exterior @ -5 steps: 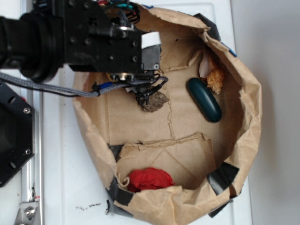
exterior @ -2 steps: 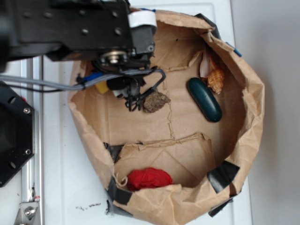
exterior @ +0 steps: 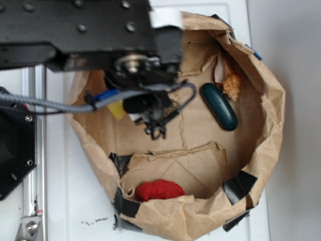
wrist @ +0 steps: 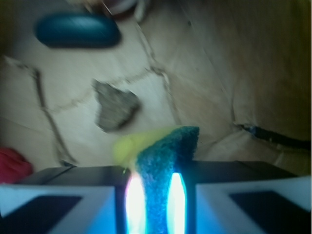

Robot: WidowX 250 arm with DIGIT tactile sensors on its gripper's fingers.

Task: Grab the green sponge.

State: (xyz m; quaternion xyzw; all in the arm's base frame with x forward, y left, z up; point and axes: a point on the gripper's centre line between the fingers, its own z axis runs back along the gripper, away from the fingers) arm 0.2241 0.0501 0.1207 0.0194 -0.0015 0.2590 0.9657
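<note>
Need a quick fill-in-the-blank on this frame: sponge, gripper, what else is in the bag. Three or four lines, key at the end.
1. The gripper is shut on the green ____.
2. The sponge has a green scouring face and a ____ foam body.
3. The dark teal capsule lies on the floor of the brown ____ bag.
4. The crumpled item in the bag's lower pocket is ____ in colour.

Missing words: sponge; yellow; paper; red
</note>
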